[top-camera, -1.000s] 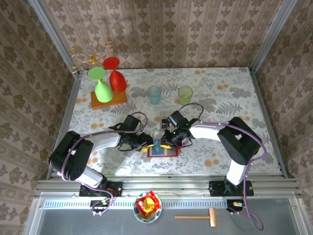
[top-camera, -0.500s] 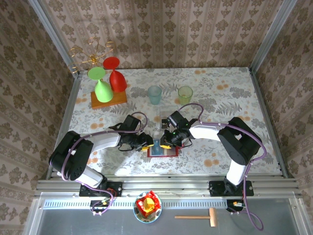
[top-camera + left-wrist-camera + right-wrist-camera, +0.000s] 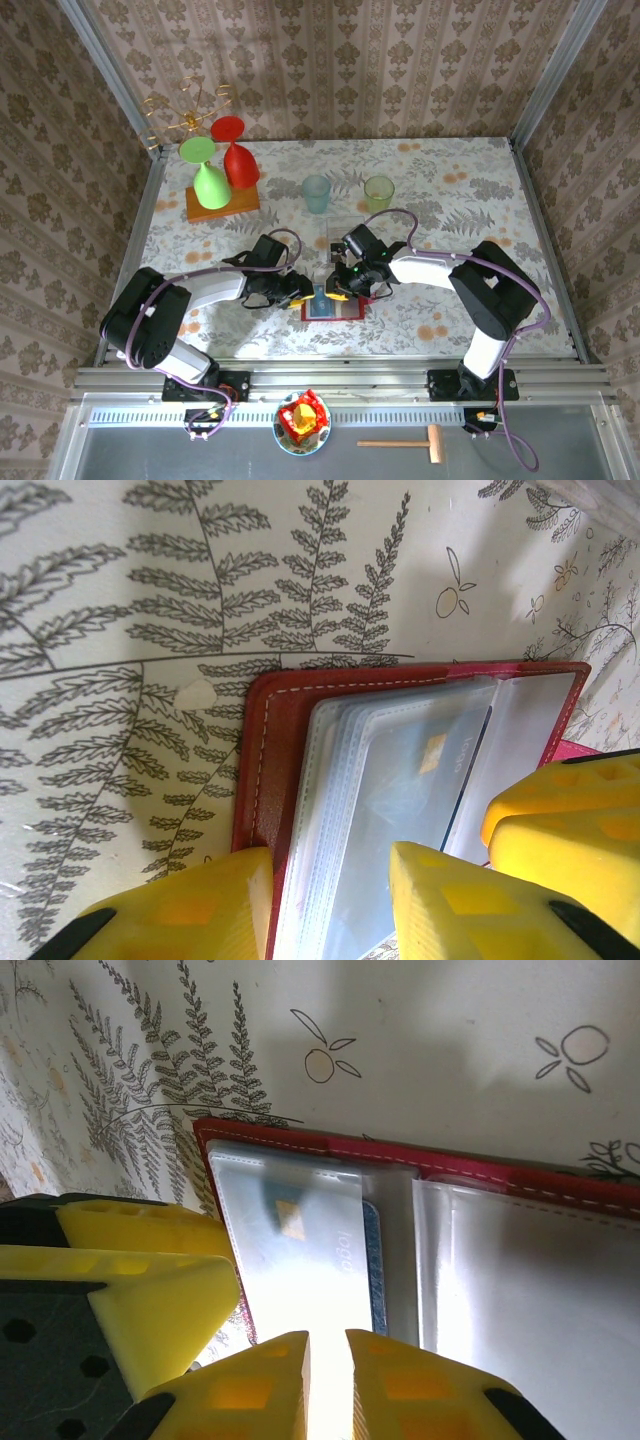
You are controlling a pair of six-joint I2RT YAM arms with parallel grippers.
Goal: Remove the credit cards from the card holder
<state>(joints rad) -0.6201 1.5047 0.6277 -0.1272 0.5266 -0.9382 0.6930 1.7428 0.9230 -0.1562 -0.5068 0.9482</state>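
The red card holder (image 3: 340, 311) lies open on the table between both grippers, clear pockets up. My left gripper (image 3: 303, 293) points down on its left flap; in the left wrist view its fingers (image 3: 325, 868) stand apart, one by the red border (image 3: 265, 750), the other on the pocket stack. A pale card with a gold chip (image 3: 300, 1250) sits in the top pocket, and a blue card's edge (image 3: 372, 1260) shows beside it. My right gripper (image 3: 328, 1345) hovers over that pale card's near end. Only a narrow gap separates its jaws, with nothing pinched.
A clear square box (image 3: 345, 228), a teal cup (image 3: 316, 193) and a green cup (image 3: 378, 190) stand behind the holder. Red and green glasses on a wooden board (image 3: 222, 200) sit far left. A bowl of red and yellow packets and a wooden hammer (image 3: 405, 442) lie on the front ledge.
The right wrist has shifted slightly left over the holder. The left arm and the card holder have not moved.
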